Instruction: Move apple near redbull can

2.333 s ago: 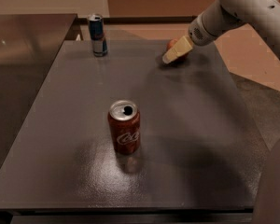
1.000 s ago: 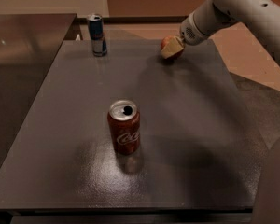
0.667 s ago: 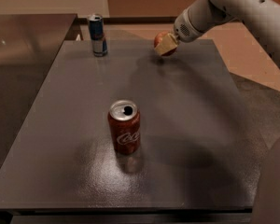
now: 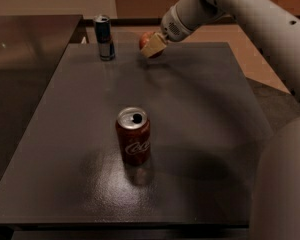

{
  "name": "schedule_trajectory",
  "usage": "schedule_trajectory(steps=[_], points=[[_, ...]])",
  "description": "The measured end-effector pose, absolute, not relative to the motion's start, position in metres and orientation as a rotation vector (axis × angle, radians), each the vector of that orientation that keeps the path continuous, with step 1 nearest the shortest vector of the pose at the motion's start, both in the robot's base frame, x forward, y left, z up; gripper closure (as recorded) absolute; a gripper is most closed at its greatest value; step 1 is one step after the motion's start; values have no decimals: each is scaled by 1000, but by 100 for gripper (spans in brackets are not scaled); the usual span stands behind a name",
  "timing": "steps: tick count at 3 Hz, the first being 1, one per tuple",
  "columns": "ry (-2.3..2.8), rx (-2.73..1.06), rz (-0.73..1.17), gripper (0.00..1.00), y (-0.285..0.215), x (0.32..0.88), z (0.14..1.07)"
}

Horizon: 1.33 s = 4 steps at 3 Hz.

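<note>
- While hanging over the far edge of the table (image 4: 205,114), my claw (image 4: 151,47) grasps the apple (image 4: 144,38).
- The apple sits right of the redbull can (image 4: 104,37), near but apart.
- A cola can (image 4: 133,136) stands upright mid-table, nearer than both.

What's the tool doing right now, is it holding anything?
The tool is closed on the apple, to the right of the redbull can.
</note>
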State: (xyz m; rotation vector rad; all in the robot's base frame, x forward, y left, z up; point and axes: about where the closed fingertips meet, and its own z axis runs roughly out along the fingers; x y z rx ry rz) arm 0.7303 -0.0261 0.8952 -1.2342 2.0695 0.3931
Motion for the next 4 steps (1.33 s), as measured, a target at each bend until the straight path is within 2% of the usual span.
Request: schedule_trajectory(steps=[3,4], points=[[2000,-1381,496,100,51,724,880],[2002,-1401,483,82,61,724,873]])
